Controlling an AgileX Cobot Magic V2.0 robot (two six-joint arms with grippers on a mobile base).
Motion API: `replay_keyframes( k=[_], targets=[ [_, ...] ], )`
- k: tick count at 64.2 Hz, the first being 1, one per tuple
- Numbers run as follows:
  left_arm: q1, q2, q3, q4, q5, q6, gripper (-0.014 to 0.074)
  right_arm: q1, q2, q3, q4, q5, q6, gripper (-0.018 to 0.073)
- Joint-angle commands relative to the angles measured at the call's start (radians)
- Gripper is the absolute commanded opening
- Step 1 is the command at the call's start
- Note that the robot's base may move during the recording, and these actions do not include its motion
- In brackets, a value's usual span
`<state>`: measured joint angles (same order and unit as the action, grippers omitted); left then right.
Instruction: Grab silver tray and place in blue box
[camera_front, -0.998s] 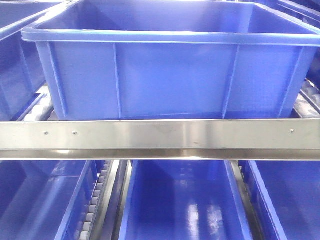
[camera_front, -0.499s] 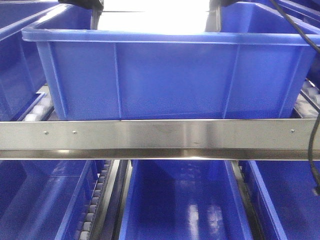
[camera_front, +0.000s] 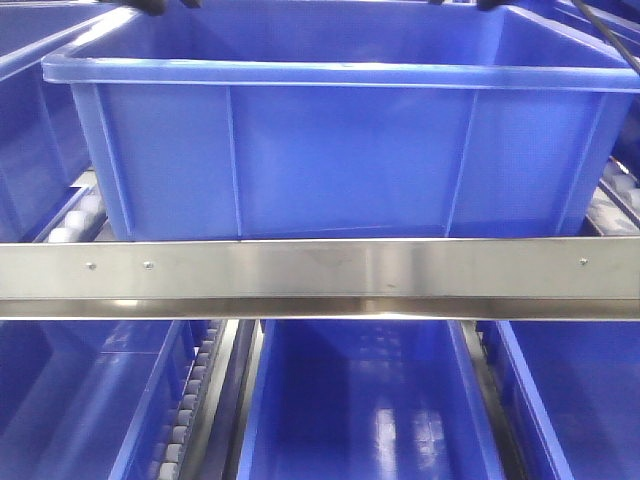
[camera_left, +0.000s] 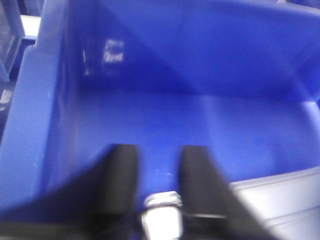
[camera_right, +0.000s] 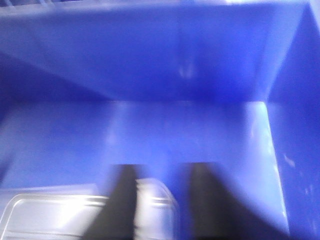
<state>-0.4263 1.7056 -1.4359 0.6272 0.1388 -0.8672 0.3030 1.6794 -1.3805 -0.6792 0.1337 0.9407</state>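
Observation:
The blue box (camera_front: 340, 150) fills the upper front view, and its near wall hides its floor there. Both wrist views look down into the blue box (camera_left: 200, 60) (camera_right: 150, 65). The silver tray (camera_right: 45, 215) lies low inside; its rounded corner shows between my right gripper's (camera_right: 165, 167) black fingers, which stand apart. In the left wrist view the silver tray (camera_left: 285, 200) appears at the lower right, beside my left gripper (camera_left: 159, 150), whose fingers are also apart with blue floor between them. Both wrist views are blurred.
A steel rail (camera_front: 320, 278) crosses in front of the box. Below it sit three more blue crates (camera_front: 370, 400) (camera_front: 80, 400) (camera_front: 580, 400) separated by roller tracks (camera_front: 190, 410). Another crate (camera_front: 30, 130) stands to the left. Dark arm parts (camera_front: 150, 6) touch the top edge.
Half a second ago the tray hung bright above the box between both grippers. Now it is down behind the box wall and only dark arm bits remain at the top edge.

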Motion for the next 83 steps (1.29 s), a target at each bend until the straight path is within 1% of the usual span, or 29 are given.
replay_keyframes(
  k=[1,6,9,12,15,21,24,27,34,37,42,47,51,61,72,78,83],
  targets=[
    [-0.007,-0.091,-0.037,0.027,-0.107,-0.009,-0.009,0.006,-0.101,-0.039,-0.017,-0.095,-0.007,0.0042],
    [0.005,-0.093,-0.037,0.068,-0.174,-0.009,-0.0098,0.002,-0.11,-0.04,-0.02,-0.145,-0.007,0.0062],
    [0.012,-0.095,-0.037,0.071,-0.188,-0.009,-0.0098,-0.002,-0.11,-0.04,-0.02,-0.165,-0.007,0.006],
    [0.013,-0.109,-0.037,0.071,-0.177,-0.009,-0.0098,-0.002,-0.12,-0.04,-0.02,-0.173,-0.007,0.0047],
    [0.013,-0.134,-0.035,0.073,-0.158,-0.009,-0.0098,-0.002,-0.134,-0.039,-0.02,-0.169,-0.007,0.0016],
    [0.013,-0.209,0.016,0.101,-0.133,-0.009,-0.0098,-0.002,-0.185,0.001,-0.048,-0.176,-0.007,0.0022],
    [0.016,-0.253,0.074,0.13,-0.139,-0.009,-0.0098,-0.003,-0.221,0.048,-0.096,-0.19,-0.007,0.0022],
    [0.018,-0.31,0.143,0.134,-0.164,-0.009,-0.0098,-0.004,-0.26,0.105,-0.138,-0.215,-0.007,0.0022],
    [0.027,-0.458,0.369,0.134,-0.282,-0.009,-0.0099,-0.004,-0.394,0.308,-0.25,-0.362,-0.007,0.0022],
    [0.034,-0.518,0.462,0.134,-0.322,-0.009,-0.0104,-0.004,-0.451,0.388,-0.27,-0.41,-0.007,0.0022],
    [0.055,-0.633,0.627,0.134,-0.387,-0.008,-0.0104,-0.004,-0.554,0.531,-0.272,-0.465,-0.007,0.0022],
    [0.083,-0.756,0.77,0.134,-0.417,-0.008,-0.0104,-0.004,-0.677,0.658,-0.272,-0.464,-0.007,0.0022],
    [0.1,-0.858,0.863,0.134,-0.416,-0.008,-0.0104,-0.004,-0.783,0.747,-0.272,-0.456,-0.007,0.0022],
    [0.111,-1.152,1.044,0.134,-0.41,-0.008,-0.0104,-0.004,-1.07,0.914,-0.272,-0.374,-0.007,0.0021],
    [0.111,-1.427,1.15,0.134,-0.414,-0.008,-0.0104,-0.004,-1.348,1.016,-0.272,-0.349,-0.007,0.0021],
    [0.111,-1.507,1.168,0.134,-0.41,-0.008,-0.0104,-0.004,-1.431,1.031,-0.272,-0.345,-0.007,0.0021],
    [0.111,-1.538,1.171,0.134,-0.412,-0.008,-0.0104,-0.004,-1.463,1.035,-0.272,-0.339,-0.007,0.0021]
  ],
)
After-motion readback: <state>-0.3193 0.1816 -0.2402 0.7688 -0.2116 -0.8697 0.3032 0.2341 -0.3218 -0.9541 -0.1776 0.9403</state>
